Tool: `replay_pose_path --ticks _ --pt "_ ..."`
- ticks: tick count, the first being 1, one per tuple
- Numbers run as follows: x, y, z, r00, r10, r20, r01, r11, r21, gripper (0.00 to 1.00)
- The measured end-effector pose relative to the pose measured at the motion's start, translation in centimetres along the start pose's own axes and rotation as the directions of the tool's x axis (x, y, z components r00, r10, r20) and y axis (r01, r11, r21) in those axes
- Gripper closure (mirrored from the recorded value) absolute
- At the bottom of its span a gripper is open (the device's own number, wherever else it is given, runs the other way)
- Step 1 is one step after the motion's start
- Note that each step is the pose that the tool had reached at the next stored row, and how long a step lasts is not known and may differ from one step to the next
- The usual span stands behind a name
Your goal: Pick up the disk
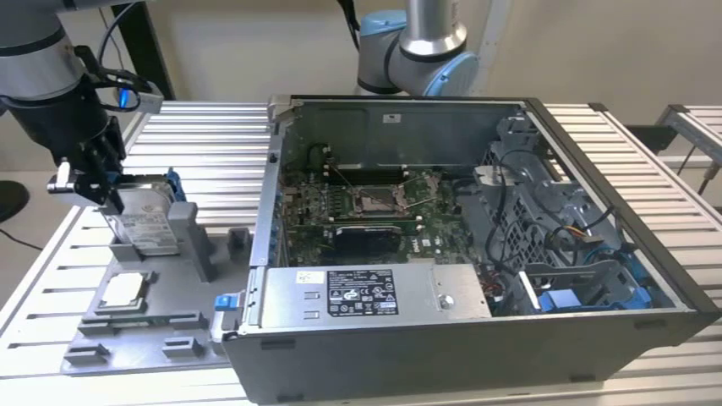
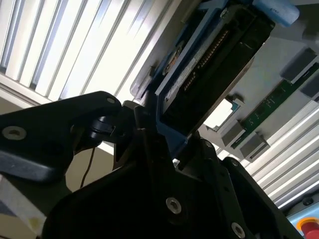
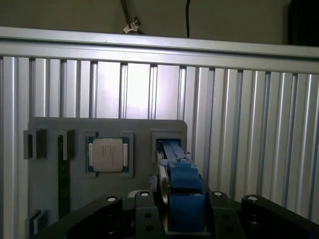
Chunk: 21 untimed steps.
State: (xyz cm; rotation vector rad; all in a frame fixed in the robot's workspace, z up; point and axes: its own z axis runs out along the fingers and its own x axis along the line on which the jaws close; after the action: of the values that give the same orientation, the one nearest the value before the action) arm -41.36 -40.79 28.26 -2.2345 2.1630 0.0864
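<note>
1. My arm comes down from the upper left of the exterior view, wrist tipped slightly, with my claw [image 1: 100, 190] low over the left side of the frame.
2. My fingers [image 3: 144, 215] are clamped on the disk [image 1: 147, 218], one on each flat face. In the first wrist view it runs edge-on between them, blue rail [image 3: 180, 172] facing the camera.
3. The disk stands upright and a little tilted, its lower edge at the slot of the grey fixture plate [image 1: 135, 347]. I cannot tell whether it touches the slot.
4. A small square chip [image 1: 122, 290] lies in its pocket on that plate, below the disk in the exterior view.
5. The plate rests on a slatted aluminium table [image 1: 203, 144].
6. An open computer case [image 1: 451, 355] takes the centre and right, its motherboard [image 1: 361, 211] exposed.
7. Another robot arm [image 1: 423, 51] stands at the top centre, before a pale wall.
</note>
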Motion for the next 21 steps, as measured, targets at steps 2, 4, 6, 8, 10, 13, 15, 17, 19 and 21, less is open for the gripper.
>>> replay_pose_path --ticks 2,4,6,8,10,13,15,17,19,21 --pt "0.0 0.0 0.0 1.0 0.0 0.0 0.0 1.0 0.0 1.0" --pt "0.01 0.0 0.01 1.0 0.0 0.0002 0.0 1.0 0.0001 1.0" --pt "0.03 0.0 0.01 1.0 0.0 0.0007 0.0 1.0 0.0002 1.0" --pt "0.03 0.0 0.01 1.0 0.0 0.0 0.0 1.0 0.0001 1.0" --pt "0.04 0.0 0.01 0.9999 0.0 -0.0156 0.0 1.0 -0.0011 1.0" --pt "0.04 0.0 0.01 0.9998 0.0 -0.021 0.0 1.0 -0.0015 1.0" --pt "0.04 0.0 0.0 0.9998 0.0 -0.0217 0.0 1.0 -0.0015 1.0" --pt "0.03 0.0 -0.01 0.9998 0.0 -0.0195 0.0 1.0 -0.0009 1.0" --pt "0.02 0.01 0.0 0.9999 0.0 -0.015 0.0 1.0 0.0005 1.0" --pt "0.04 0.0 0.0 1.0 0.0 -0.0079 0.0 1.0 0.0016 1.0"
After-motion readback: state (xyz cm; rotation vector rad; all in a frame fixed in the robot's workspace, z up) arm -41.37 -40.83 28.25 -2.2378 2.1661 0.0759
